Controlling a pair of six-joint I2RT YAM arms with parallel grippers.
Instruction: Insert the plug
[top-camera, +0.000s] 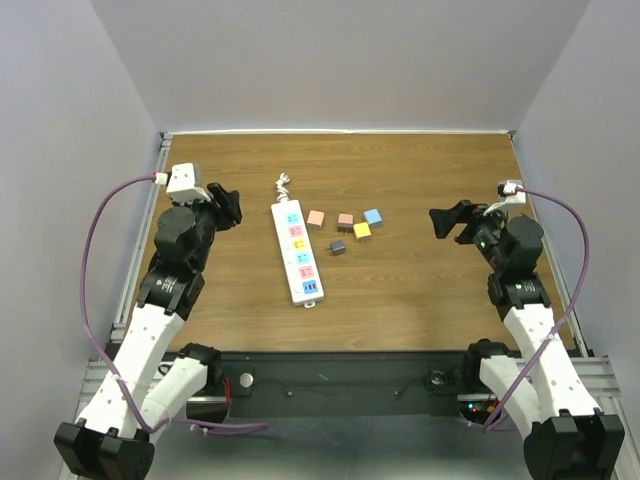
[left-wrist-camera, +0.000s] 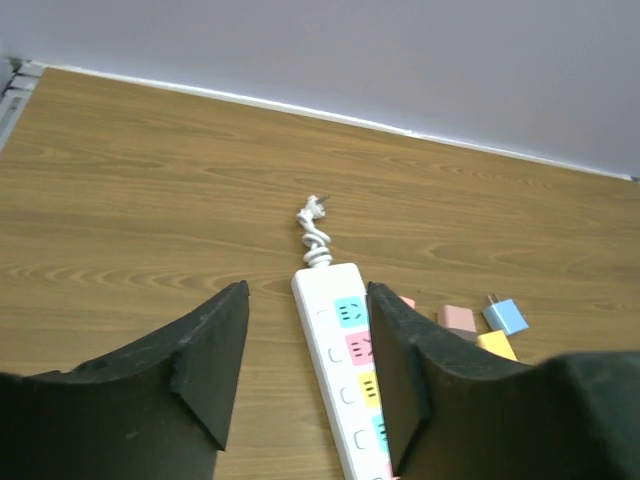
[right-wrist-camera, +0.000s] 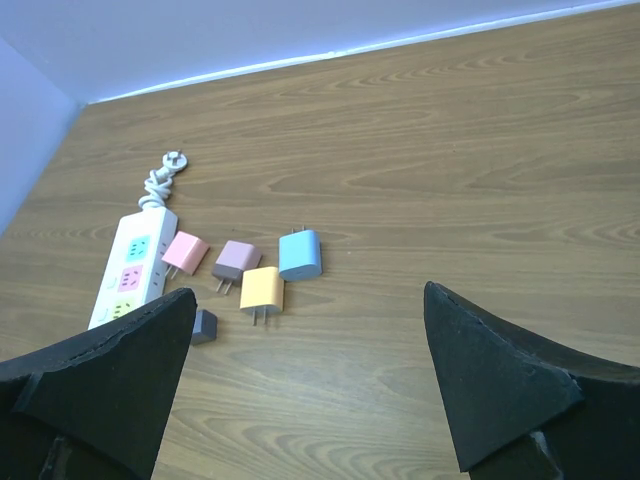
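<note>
A white power strip (top-camera: 297, 251) with coloured sockets lies lengthwise in the middle of the wooden table; it also shows in the left wrist view (left-wrist-camera: 345, 368) and the right wrist view (right-wrist-camera: 130, 268). To its right lie several loose plugs: pink (top-camera: 316, 218), mauve (top-camera: 345, 221), blue (top-camera: 373, 216), yellow (top-camera: 362, 230) and a small dark grey one (top-camera: 338, 246). My left gripper (top-camera: 228, 206) is open and empty, left of the strip. My right gripper (top-camera: 447, 222) is open and empty, right of the plugs.
The strip's coiled white cord (top-camera: 283, 183) lies at its far end. Grey walls close the table at the back and sides. Purple cables (top-camera: 95, 240) loop from each wrist.
</note>
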